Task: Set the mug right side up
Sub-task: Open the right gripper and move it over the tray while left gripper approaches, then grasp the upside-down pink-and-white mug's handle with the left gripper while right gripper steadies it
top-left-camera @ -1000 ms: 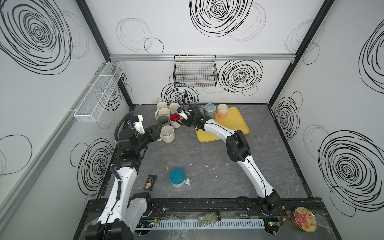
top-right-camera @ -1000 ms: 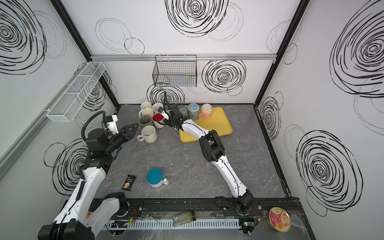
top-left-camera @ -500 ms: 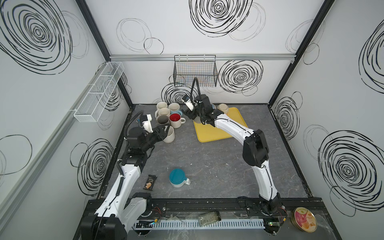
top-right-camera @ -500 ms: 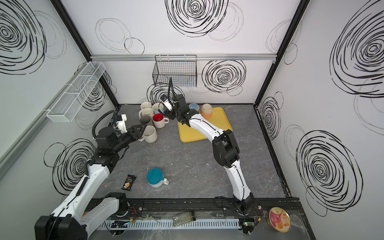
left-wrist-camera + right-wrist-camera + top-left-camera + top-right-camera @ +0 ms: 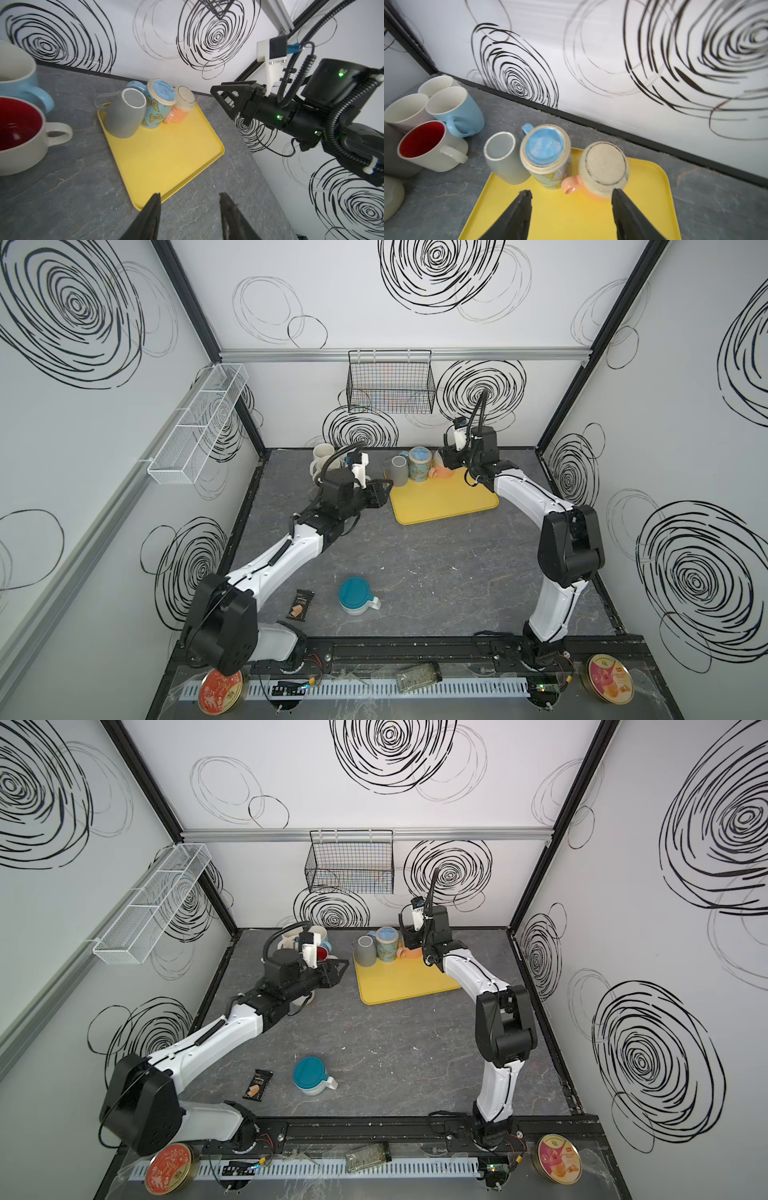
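Clearly upside down, the peach mug (image 5: 604, 168) stands at the back of the yellow tray (image 5: 571, 218): base up, mouth on the tray, long axis upright, handle toward the butterfly mug (image 5: 545, 145) just beside it. The right gripper (image 5: 571, 191) hangs above it, jaws apart and empty. The left gripper (image 5: 190, 194) is also open and empty, near the tray's edge.

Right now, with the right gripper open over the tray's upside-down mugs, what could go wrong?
The peach mug, butterfly mug and grey mug crowd together; the right gripper closing on one could knock a neighbour.
The grey mug stands flat on the tray near its left edge; a nudge might tip it.
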You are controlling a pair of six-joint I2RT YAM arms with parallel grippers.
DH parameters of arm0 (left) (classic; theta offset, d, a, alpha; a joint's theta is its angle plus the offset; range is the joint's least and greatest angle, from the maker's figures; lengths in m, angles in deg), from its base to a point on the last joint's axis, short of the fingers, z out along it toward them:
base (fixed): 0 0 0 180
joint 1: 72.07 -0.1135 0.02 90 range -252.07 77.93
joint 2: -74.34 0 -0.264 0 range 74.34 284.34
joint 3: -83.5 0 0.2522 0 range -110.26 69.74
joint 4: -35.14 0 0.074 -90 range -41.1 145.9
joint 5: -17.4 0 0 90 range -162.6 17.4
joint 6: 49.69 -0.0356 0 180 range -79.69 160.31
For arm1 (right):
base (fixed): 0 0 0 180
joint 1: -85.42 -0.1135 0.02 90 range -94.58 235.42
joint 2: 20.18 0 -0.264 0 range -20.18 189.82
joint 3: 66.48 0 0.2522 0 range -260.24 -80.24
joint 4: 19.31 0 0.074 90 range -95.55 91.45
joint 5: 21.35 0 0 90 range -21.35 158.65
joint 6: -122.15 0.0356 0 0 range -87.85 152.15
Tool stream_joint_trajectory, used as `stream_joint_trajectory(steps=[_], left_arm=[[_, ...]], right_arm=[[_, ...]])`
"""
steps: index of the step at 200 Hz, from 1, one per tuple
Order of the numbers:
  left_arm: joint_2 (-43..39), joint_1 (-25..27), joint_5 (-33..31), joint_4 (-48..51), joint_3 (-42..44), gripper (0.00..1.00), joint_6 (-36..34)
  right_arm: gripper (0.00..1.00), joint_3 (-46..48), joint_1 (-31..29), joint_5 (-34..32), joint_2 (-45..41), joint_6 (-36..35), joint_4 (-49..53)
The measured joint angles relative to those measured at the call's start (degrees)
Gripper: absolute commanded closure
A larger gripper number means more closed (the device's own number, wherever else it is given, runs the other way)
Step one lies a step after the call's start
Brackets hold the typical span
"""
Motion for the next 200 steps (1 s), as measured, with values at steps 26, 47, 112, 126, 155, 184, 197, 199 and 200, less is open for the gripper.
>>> stream_joint_trajectory(steps=[26,47,112,126,155,184,197,199,200], left_arm=[[8.8,4.0,-1.8,0.3,-6.8,0.50,-2.3],[15.2,6.1,-2.7,1.5,-11.7,0.51,-3.6],[27.9,9.1,-5.7,9.9,-26.1,0.50,-9.3],[29.2,9.4,-6.4,11.4,-28.0,0.50,-10.5],[30.4,9.5,-7.5,14.3,-29.8,0.50,-12.3],[30.7,9.5,-8.4,16.4,-30.1,0.50,-13.5],[30.8,9.5,-8.6,17.1,-30.1,0.50,-13.8],[30.8,9.5,-8.7,17.2,-30.1,0.50,-13.9],[30.8,9.5,-8.7,17.2,-30.1,0.50,-13.9]], right_arm=[[0.35,-1.4,4.2,2.3,1.2,3.1,0.3],[0.35,-8.5,7.4,5.4,6.3,5.4,1.2],[0.36,-27.6,11.9,14.5,26.0,11.1,4.0],[0.36,-31.7,11.8,15.8,30.3,12.1,5.2],[0.36,-36.8,11.3,18.1,36.0,13.5,6.2],[0.37,-38.0,10.8,21.3,37.6,13.9,6.3],[0.38,-38.0,10.5,22.8,37.6,13.8,6.6],[0.39,-38.0,10.5,23.0,37.6,13.7,6.6],[0.39,-38.0,10.4,23.1,37.6,13.7,6.6]])
